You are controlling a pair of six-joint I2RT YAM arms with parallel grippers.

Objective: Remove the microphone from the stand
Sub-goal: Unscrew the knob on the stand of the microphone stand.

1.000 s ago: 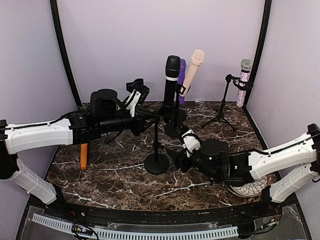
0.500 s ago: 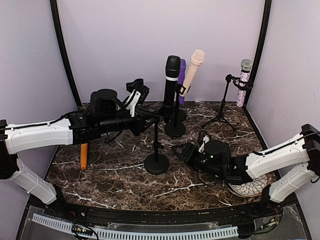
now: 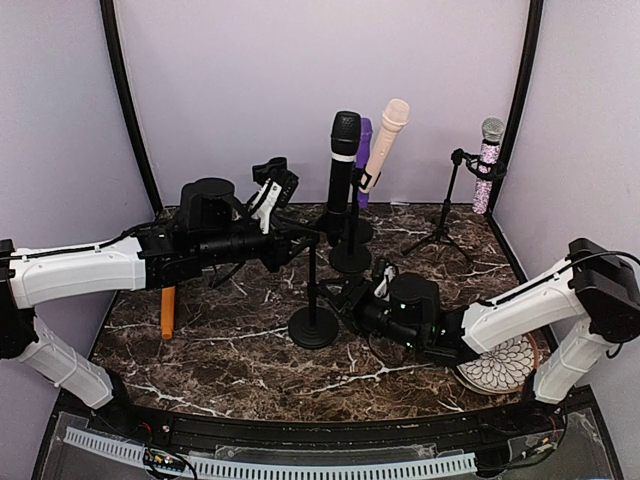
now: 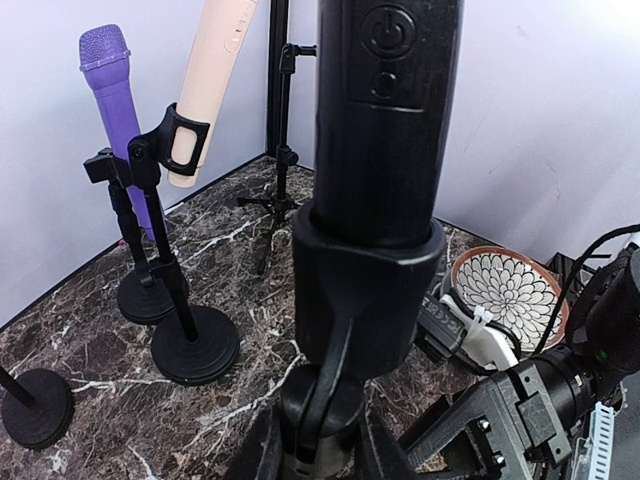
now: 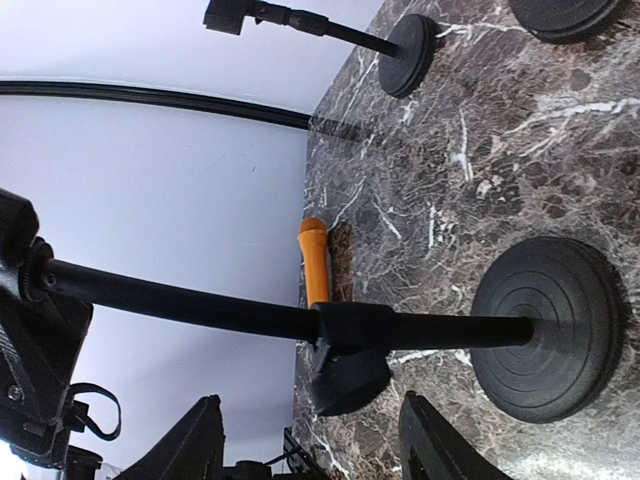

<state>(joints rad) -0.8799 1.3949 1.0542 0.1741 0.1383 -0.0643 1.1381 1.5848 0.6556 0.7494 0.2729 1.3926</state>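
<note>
Left hand (image 4: 325, 445) is nearly closed, clamped on the neck of the stand (image 3: 312, 290) just under the clip (image 4: 365, 290). The black microphone (image 4: 385, 120) sits upright in that clip, its power button facing the wrist camera. The right hand (image 5: 312, 405) hovers low beside the pole (image 5: 200, 308), near the round base (image 5: 545, 340). Its fingers (image 5: 190, 445) are well apart with the collar's knob between their tips.

The step looks like turning the knob on the stand's collar. To do it well, the right hand should straddle the knob squarely before closing. It should take the locking collar's knob rather than bare tube, where the pads would turn nothing. A level approach would avoid nudging the base across the counter (image 5: 480, 140). With the stand held, the pull on the microphone should run along its own axis, straight out of the clip. A sideways tug could swing it toward the pink microphone (image 4: 210, 90) and purple microphone (image 4: 110, 90) standing near behind.
</note>
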